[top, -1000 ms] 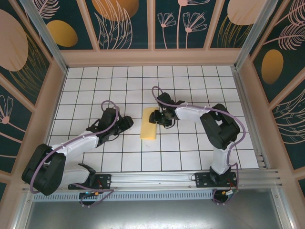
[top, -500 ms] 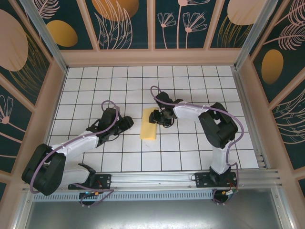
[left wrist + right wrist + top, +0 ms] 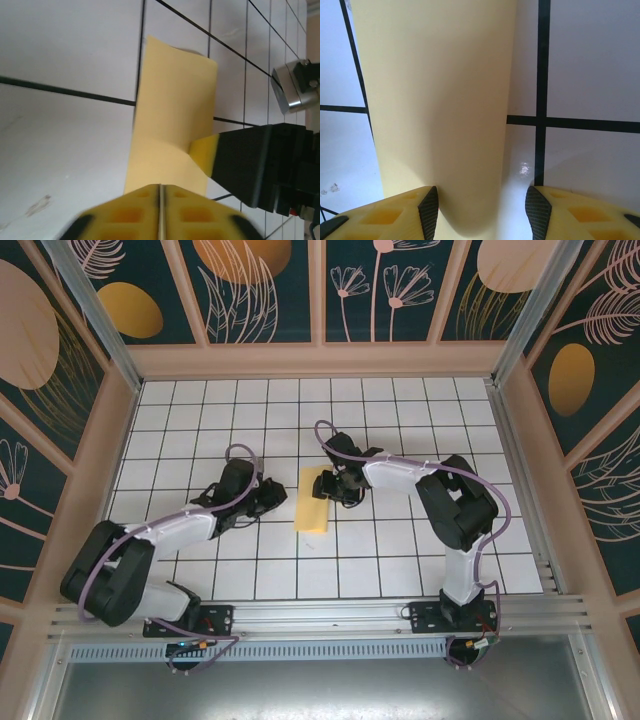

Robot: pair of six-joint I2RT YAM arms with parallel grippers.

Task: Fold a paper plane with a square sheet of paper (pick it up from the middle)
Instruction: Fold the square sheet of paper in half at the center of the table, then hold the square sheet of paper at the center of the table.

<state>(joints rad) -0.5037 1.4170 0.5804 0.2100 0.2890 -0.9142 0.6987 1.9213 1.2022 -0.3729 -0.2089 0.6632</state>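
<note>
Curling limply, the light sheet of paper point(image 3: 313, 505) wants an edge grip; right tool point(image 3: 482, 197) spread astride its 2 o'clock edge, left tool point(image 3: 160, 192) pressed together.

The left gripper point(image 3: 277, 497) has been carried rightward over the table point(image 3: 200, 420), closer to the left edge of the folded sheet of paper point(image 3: 314, 502). The left arm's elbow has been swung inward, and the right arm has been shifted slightly leftward.
</note>
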